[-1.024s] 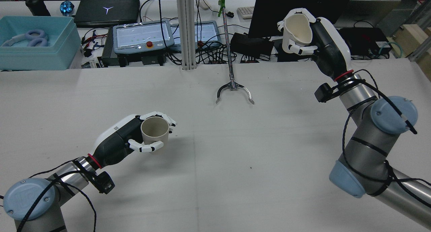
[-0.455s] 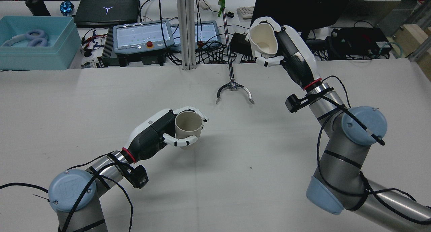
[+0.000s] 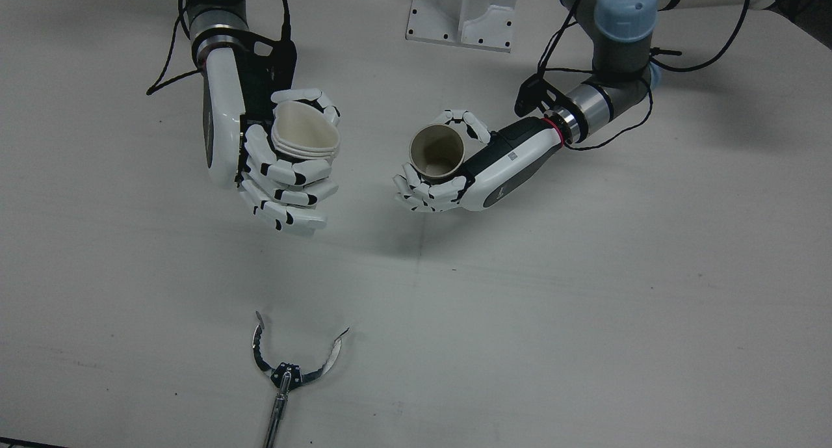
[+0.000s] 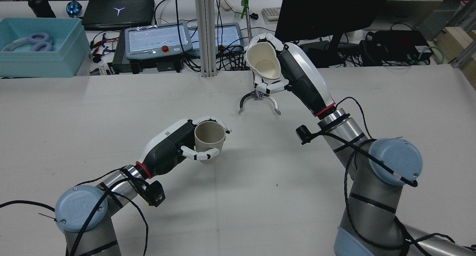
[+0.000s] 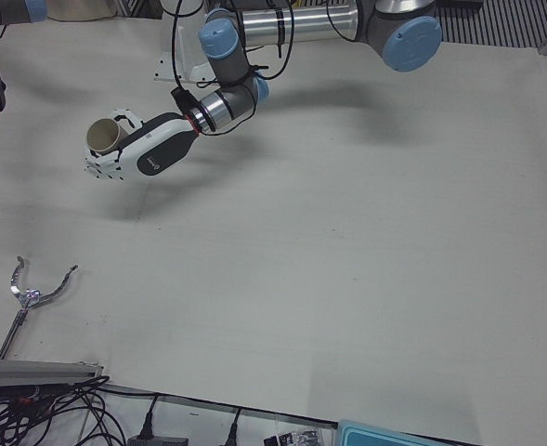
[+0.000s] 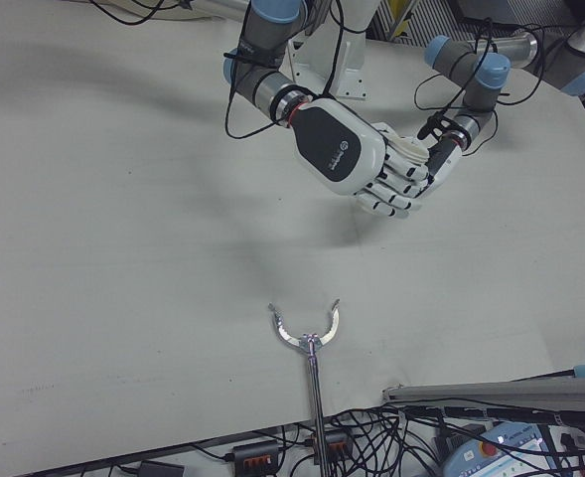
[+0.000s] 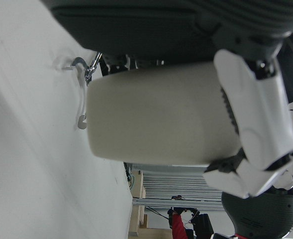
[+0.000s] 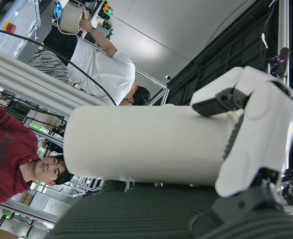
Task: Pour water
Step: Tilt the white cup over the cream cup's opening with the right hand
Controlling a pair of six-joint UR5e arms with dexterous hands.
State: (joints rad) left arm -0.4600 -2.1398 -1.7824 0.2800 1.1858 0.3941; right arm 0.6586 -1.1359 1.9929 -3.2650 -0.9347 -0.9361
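Observation:
My left hand (image 4: 169,149) is shut on a beige cup (image 4: 209,137), held upright well above the table, mouth open upward. It also shows in the front view (image 3: 437,151) and the left-front view (image 5: 104,136). My right hand (image 4: 297,75) is shut on a white cup (image 4: 263,61), squeezed out of round, raised high and tilted with its mouth toward the rear camera. In the front view the white cup (image 3: 305,132) sits to the left of the beige cup, a gap between them. The left hand view shows the beige cup's side (image 7: 161,119); the right hand view shows the white cup's side (image 8: 146,144).
A metal reacher claw (image 4: 259,100) lies on the table's far side below the right hand, also in the front view (image 3: 286,370). Behind the table stand a blue bin (image 4: 37,48), teach pendants (image 4: 158,38), cables and a monitor.
My right arm has swung left with the white cup, from the far right to above the claw. My left hand moved right with the beige cup, then stayed nearly still.

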